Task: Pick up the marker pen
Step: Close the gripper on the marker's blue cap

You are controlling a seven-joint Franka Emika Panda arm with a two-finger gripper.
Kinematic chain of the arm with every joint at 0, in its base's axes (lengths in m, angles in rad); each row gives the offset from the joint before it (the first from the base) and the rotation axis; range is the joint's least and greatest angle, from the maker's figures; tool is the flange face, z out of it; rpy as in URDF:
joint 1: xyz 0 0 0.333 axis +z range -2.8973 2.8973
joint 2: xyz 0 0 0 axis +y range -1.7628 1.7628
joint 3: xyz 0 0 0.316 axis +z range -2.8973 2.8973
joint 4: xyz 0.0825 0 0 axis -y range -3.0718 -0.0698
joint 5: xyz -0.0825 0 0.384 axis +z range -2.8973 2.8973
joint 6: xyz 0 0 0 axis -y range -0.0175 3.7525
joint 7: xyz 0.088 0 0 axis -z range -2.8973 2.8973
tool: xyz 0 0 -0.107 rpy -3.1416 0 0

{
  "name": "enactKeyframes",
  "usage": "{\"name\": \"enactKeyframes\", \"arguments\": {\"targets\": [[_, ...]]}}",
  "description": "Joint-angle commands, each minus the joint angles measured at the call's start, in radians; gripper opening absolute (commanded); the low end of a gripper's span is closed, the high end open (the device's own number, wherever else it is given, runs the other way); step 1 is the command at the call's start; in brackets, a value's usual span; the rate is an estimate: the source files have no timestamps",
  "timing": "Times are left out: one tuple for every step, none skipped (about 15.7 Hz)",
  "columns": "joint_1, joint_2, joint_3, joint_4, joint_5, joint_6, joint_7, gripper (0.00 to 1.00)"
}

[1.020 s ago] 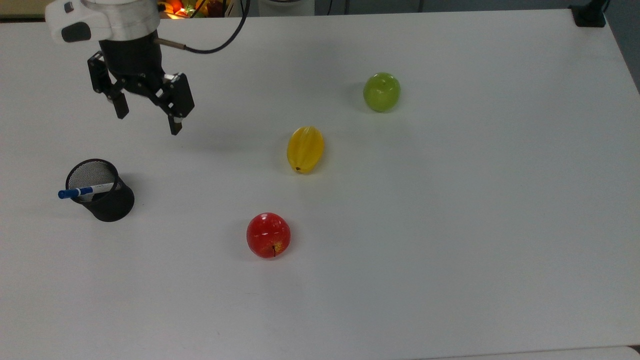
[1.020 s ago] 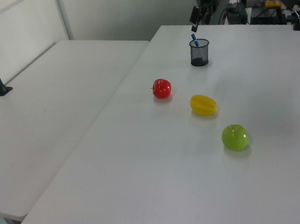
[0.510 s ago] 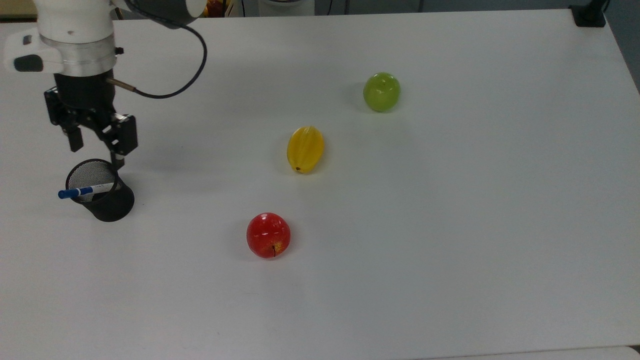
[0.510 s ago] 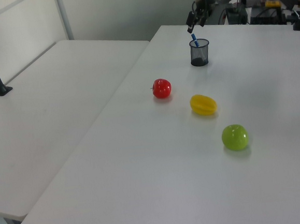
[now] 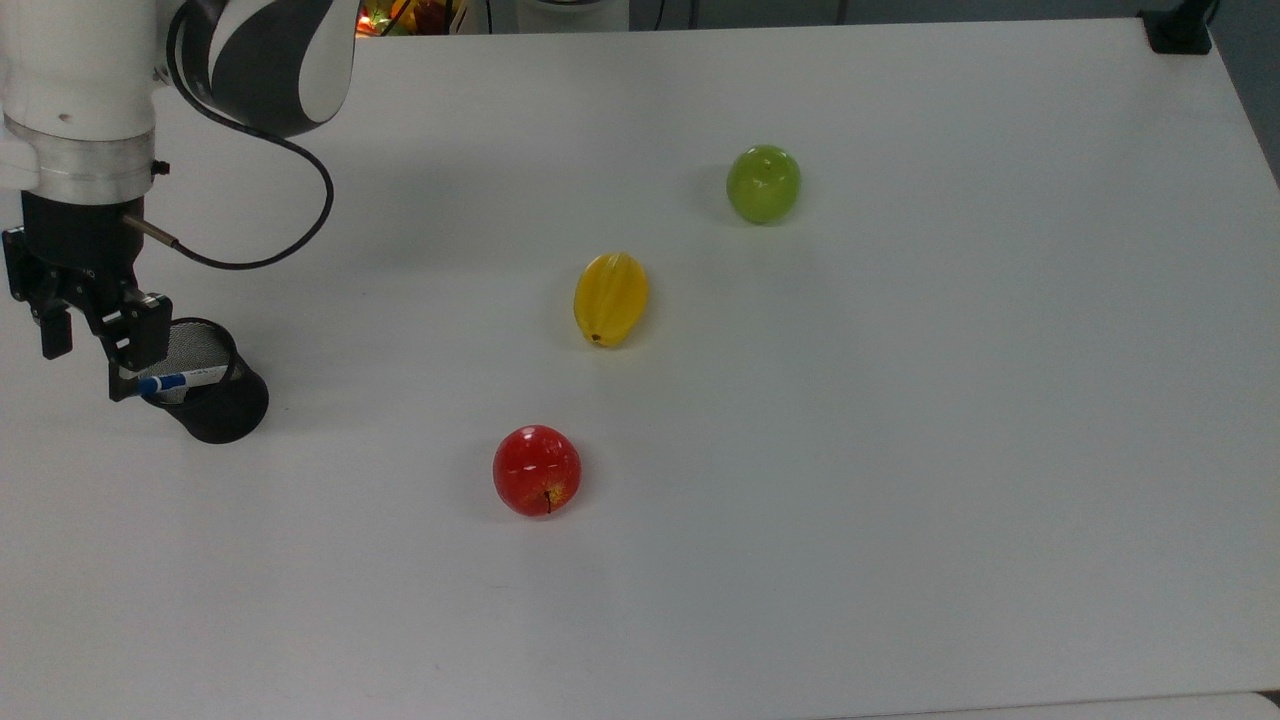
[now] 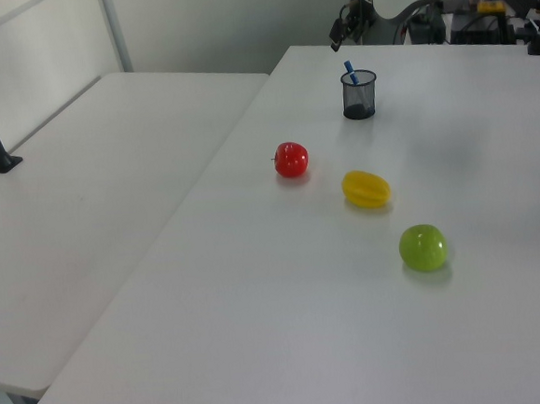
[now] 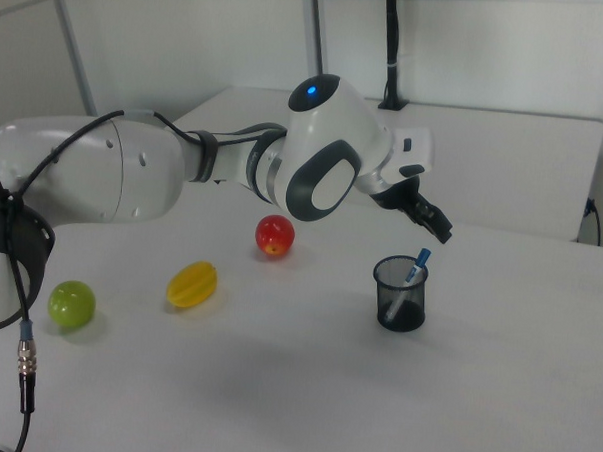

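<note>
The pen (image 5: 178, 381) leans blue cap up inside the mesh cup (image 5: 215, 395), untaken, while the pincer (image 5: 85, 345) hangs spread just above the cup, the grab not yet made.

The light is bright and even. The white table (image 5: 900, 500) shines a little, the fruit cast soft small shadows, and far things look slightly fuzzy

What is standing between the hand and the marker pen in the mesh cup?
Nothing visible. The hand is open above the marker pen, whose blue cap sticks out over the mesh cup rim.
</note>
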Motion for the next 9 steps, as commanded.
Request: {"name": "enactKeyframes", "arguments": {"targets": [[-0.001, 0.028, -0.002, 0.03, 0.011, 0.02, 0.024, 0.68], [-0.001, 0.03, -0.002, 0.027, 0.011, 0.02, 0.021, 0.67], [-0.001, 0.031, -0.002, 0.024, 0.01, 0.018, 0.018, 0.66], [-0.001, 0.031, -0.002, 0.018, 0.007, 0.017, 0.016, 0.65], [-0.003, 0.031, -0.002, 0.01, 0.004, 0.017, 0.013, 0.65], [-0.003, 0.031, -0.002, 0.001, 0.002, 0.015, 0.013, 0.65], [-0.004, 0.031, -0.002, -0.004, 0.001, 0.013, 0.011, 0.65], [-0.009, 0.031, -0.002, -0.005, 0.001, 0.012, 0.005, 0.65], [-0.009, 0.031, -0.002, -0.005, 0.001, 0.009, 0.001, 0.64]]}}
